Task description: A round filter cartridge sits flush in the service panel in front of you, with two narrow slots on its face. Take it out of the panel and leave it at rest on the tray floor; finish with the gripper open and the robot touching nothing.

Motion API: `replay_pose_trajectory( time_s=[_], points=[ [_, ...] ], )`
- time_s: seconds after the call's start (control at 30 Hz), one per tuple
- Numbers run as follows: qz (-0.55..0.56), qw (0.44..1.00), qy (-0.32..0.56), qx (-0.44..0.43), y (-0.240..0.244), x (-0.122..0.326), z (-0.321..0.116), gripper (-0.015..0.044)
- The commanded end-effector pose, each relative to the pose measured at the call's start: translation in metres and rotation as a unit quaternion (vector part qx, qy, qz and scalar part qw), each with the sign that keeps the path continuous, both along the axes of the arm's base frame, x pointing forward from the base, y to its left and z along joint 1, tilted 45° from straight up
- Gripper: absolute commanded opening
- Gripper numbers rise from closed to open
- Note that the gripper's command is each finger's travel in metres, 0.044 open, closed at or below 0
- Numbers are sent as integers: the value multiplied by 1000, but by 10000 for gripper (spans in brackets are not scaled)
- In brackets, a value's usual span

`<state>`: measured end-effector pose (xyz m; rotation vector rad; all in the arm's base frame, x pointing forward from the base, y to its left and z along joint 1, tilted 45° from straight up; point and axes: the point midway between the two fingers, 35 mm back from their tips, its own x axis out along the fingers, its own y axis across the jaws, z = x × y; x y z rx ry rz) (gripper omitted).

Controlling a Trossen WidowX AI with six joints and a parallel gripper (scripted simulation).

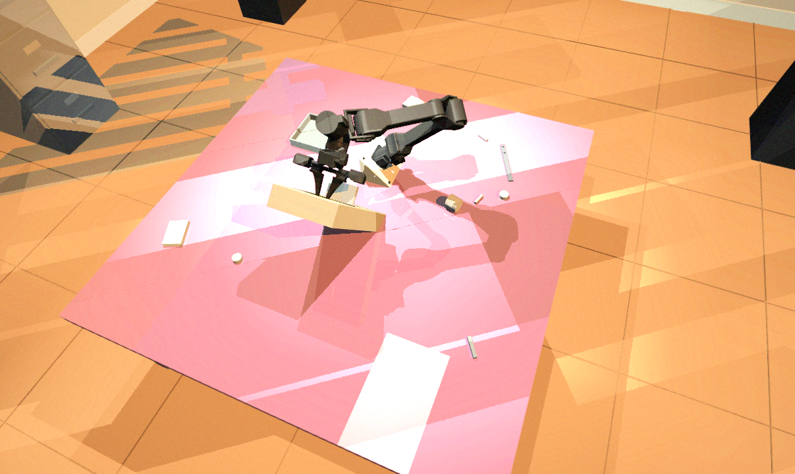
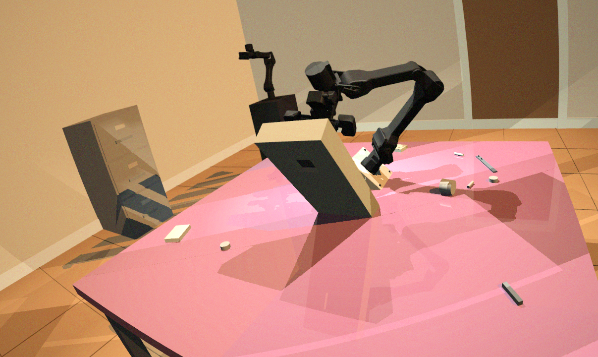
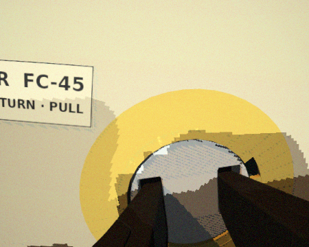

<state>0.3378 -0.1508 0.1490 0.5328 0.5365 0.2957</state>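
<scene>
Cartridge [image 3: 189, 165]: round, pale grey face, dark thin rim, patches of shadow across the lower part. It sits in the opening of the service panel [image 1: 323, 209] [image 2: 318, 173] [image 3: 58, 34], inside a wide yellow ring [image 3: 185, 110]. One dark notch [image 3: 253, 167] shows at the ring's inner edge, right side of the wrist picture. Can't tell whether the face is flush or slightly proud. Jaws are clamped on the cartridge, black fingers [image 1: 318, 181] reaching its face with a gap between them; the face slots can't be made out around the tips.

Only the wrist view gives the cartridge face, the yellow ring and a label [image 3: 41, 92] reading "FC-45" and "TURN · PULL", cut off at the left. Top view has the tray [image 1: 305, 145] on the pink surface [image 1: 211, 330] [image 2: 203, 275], behind the panel and partly covered by the arm; exterior view doesn't show it. Exterior view gets the panel's dark back with a small square hole [image 2: 305, 163], and the panel leans.

Arm [image 1: 400, 118] [image 2: 389, 75] rises from its foot to a high bent elbow, forearm running nearly level toward the panel, wrist turned down, fingers angled onto the panel's front.
</scene>
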Motion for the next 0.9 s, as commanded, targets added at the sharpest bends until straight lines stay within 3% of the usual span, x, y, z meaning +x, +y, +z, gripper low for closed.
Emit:
replay_pose_trajectory(
  time_s=[0.0, 0.33, 0.87],
  points=[
    [38, 996, -33, -77, 2, 3, -2, 0],
    [107, 966, -100, -214, 2, 3, -2, 0],
    [87, 979, -70, -169, -21, -39, 16, 0]
  ],
)
